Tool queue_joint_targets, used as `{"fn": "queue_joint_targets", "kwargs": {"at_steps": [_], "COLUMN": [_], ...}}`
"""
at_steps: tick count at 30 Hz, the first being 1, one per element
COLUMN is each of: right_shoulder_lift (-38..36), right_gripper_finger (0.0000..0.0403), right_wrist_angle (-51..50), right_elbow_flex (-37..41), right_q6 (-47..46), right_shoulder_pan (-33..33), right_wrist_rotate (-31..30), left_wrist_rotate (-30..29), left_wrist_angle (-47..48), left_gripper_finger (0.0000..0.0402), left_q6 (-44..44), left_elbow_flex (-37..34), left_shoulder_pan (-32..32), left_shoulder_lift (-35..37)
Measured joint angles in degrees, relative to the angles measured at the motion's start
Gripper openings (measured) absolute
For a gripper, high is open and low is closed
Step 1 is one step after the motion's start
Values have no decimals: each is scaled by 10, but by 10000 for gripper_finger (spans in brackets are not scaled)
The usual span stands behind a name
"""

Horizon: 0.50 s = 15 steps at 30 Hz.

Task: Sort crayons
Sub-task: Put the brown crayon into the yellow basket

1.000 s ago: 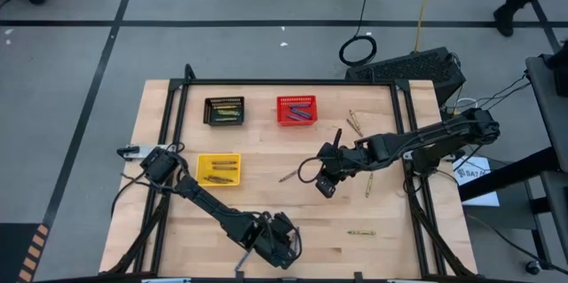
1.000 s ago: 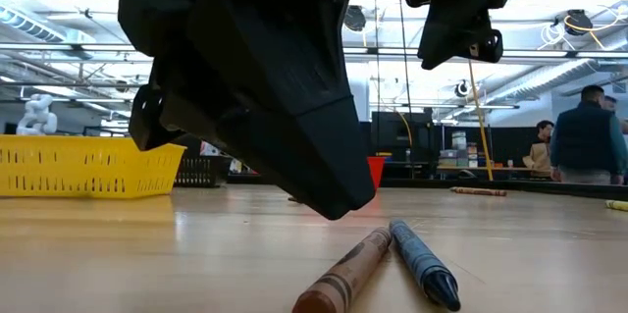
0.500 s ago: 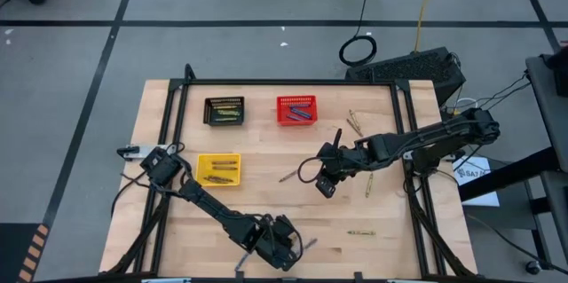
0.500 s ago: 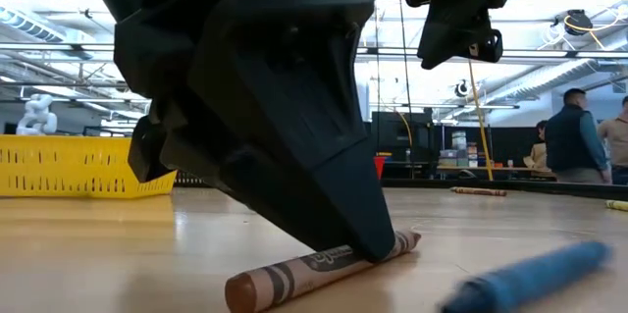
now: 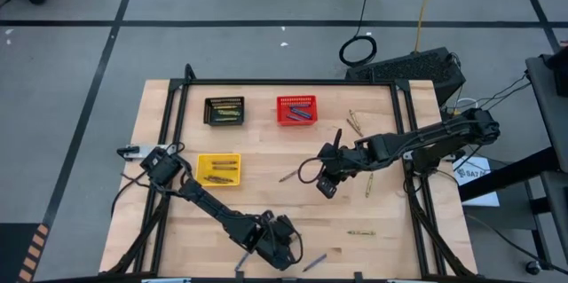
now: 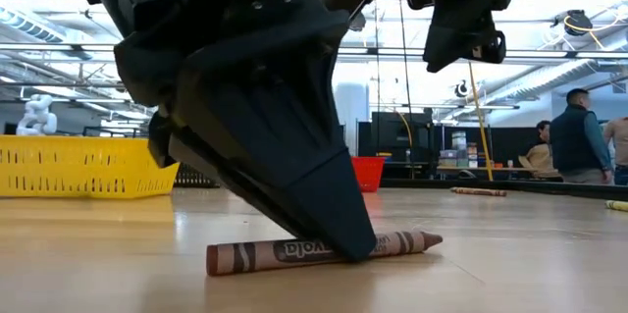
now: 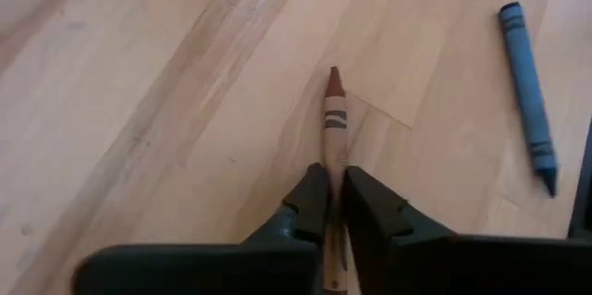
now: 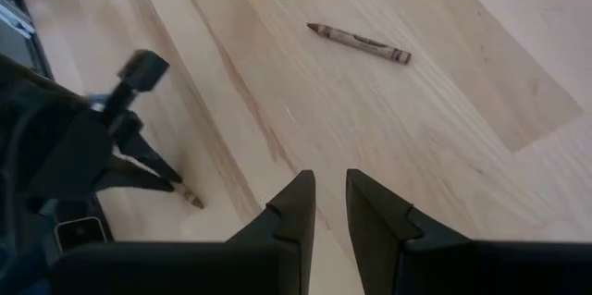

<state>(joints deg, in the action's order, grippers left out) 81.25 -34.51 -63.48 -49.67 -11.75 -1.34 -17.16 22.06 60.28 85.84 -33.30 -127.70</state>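
Pickup is happening at the wooden table's (image 5: 266, 154) six o'clock edge: the left tool (image 7: 335, 204) is pinching a paper-wrapped brown crayon (image 7: 334, 119) that next needs lifting toward the yellow plastic basket (image 5: 218, 169), while the right tool (image 8: 329, 204) is hanging empty at centre, fingers barely parted.

We are working our left gripper (image 5: 282, 249) low at the table's (image 5: 266, 154) near edge, beside a blue crayon (image 5: 314, 262), while our right gripper (image 5: 325, 183) is hovering mid-table near three baskets (image 5: 296, 110).

Brown crayon (image 7: 334, 138): middle between left end effector (image 7: 335, 204) fingers. Basket contents distinguishable by colour from overhead. Right end effector (image 6: 461, 38) top cut off in low view.
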Motion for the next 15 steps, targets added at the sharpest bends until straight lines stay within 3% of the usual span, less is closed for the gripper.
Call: {"fn": "queue_joint_targets", "kwargs": {"at_steps": [8,15], "right_shoulder_lift": [0,0], "right_gripper_finger": [52,52], "right_wrist_angle": [-26,-26], "right_elbow_flex": [0,0], "right_q6": [-6,-6], "right_shoulder_pan": [-2,-21], "right_wrist_rotate": [1,1], "left_wrist_rotate": [-12,-63], "left_wrist_angle": [28,147], "left_gripper_finger": [4,2], "left_q6": [-76,-86], "left_elbow_flex": [-3,-6], "left_shoulder_pan": [0,-6], "left_shoulder_lift": [23,94]}}
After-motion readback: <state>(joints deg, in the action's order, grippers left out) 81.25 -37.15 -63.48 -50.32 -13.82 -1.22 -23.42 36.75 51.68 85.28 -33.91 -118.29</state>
